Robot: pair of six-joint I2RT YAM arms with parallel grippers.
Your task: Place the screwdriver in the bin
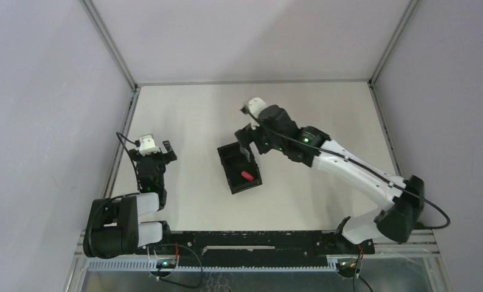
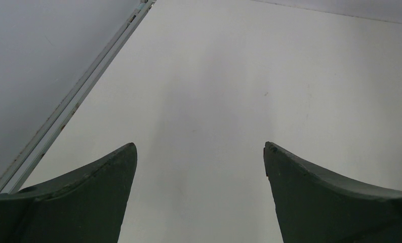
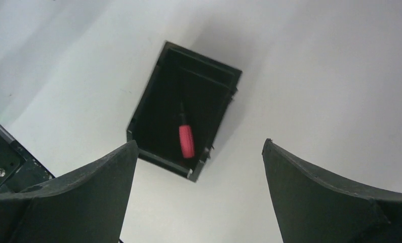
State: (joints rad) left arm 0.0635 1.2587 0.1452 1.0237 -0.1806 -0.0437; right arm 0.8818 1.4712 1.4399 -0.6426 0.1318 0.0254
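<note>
The screwdriver (image 1: 246,175), with its red handle and thin black shaft, lies inside the black bin (image 1: 225,169) in the middle of the table. In the right wrist view the screwdriver (image 3: 186,140) rests on the bin's floor near the near wall of the bin (image 3: 201,61). My right gripper (image 1: 247,146) hangs above the bin's far end, open and empty; its jaws (image 3: 199,143) stand wide apart. My left gripper (image 1: 154,152) is at the left side of the table, far from the bin, open and empty (image 2: 200,146).
A metal frame rail (image 2: 72,101) runs along the table's left edge beside the left gripper. Grey walls enclose the table on three sides. A black rail (image 1: 251,240) with the arm bases lies along the near edge.
</note>
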